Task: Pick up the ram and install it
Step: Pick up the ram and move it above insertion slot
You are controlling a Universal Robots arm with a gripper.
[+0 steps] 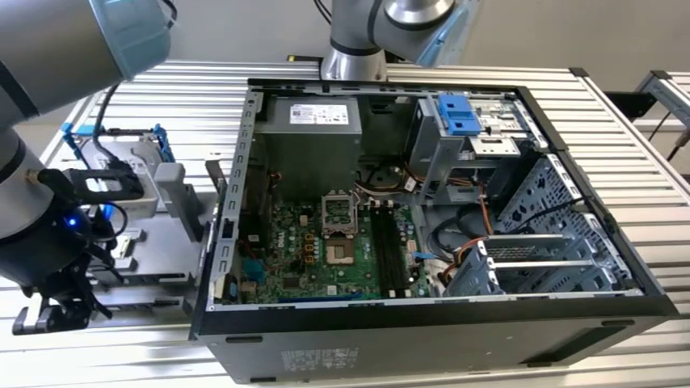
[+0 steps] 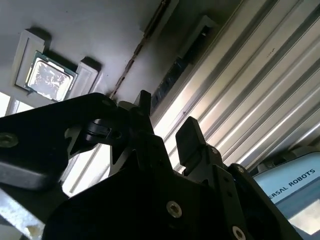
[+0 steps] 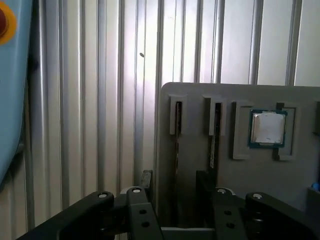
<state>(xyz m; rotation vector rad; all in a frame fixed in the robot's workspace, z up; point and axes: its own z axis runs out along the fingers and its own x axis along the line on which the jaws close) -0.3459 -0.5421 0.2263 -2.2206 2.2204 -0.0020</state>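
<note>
While the arm hangs low over the ribbed table [image 1: 647, 202], its pincer [image 3: 174, 177] is moderately open and holds nothing. Its black fingers [image 2: 189, 132] stand either side of a slot in the grey holder [image 3: 200, 95], where the ram [image 2: 169, 82] sits on edge, dark and narrow. In the exterior view the holder lies at about nine o'clock from the open computer case [image 1: 431, 323]. A processor chip [image 3: 268, 128] rests near the slots. Dark lettering marks the light-blue arm cover [image 2: 290, 185]; the white label [image 1: 318, 113] on the power supply is too small to read.
</note>
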